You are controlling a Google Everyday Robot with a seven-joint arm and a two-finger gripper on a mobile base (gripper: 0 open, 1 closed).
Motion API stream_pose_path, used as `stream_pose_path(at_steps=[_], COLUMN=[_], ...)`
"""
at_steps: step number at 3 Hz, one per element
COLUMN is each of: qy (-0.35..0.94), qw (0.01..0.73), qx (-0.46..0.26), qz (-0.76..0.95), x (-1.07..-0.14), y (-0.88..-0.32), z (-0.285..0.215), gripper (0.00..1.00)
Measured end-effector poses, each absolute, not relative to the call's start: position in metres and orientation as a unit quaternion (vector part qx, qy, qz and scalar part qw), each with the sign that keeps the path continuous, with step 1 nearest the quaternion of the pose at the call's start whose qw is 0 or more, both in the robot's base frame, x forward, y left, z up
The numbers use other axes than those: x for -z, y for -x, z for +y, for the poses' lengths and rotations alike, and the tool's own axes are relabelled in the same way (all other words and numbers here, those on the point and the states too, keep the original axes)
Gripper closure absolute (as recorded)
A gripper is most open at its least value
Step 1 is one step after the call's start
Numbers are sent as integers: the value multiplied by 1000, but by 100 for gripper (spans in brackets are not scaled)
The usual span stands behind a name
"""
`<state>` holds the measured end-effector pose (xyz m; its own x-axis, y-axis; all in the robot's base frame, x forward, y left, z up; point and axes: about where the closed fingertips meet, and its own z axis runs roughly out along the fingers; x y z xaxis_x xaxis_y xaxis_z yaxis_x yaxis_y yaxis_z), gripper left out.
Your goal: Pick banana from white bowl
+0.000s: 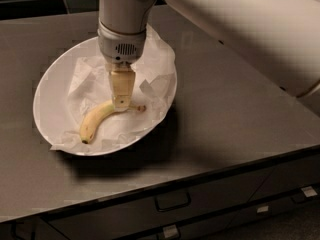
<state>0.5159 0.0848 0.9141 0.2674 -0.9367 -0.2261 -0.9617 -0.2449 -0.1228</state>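
Note:
The white bowl (50, 91) sits on the dark counter at the left, lined with crumpled white paper (155, 59). The banana (96, 122) lies in the bowl's near half, small, curved and yellow. Its dark tip points to the lower left and its stem end (140, 107) points right. My gripper (121, 105) reaches straight down from the wrist into the bowl. Its tip is at the banana's upper part, just left of the stem, and hides that part. The banana rests on the paper.
The dark grey counter (230, 114) stretches right of the bowl to its front edge. Drawers with handles (172, 201) run below the edge. My large white arm (240, 29) crosses the upper right above the counter.

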Motion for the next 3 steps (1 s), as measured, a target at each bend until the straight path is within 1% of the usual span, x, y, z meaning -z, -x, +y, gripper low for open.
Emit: stream_pose_path(at_steps=[1,2,3], qy=[787,787,786], qw=[119,108,94], qx=[-54,-60,-59], qz=[603,604,608], x=[-913,-901,-888], y=[-517,-521,-523], z=[86,90,92], gripper=[30,42,43])
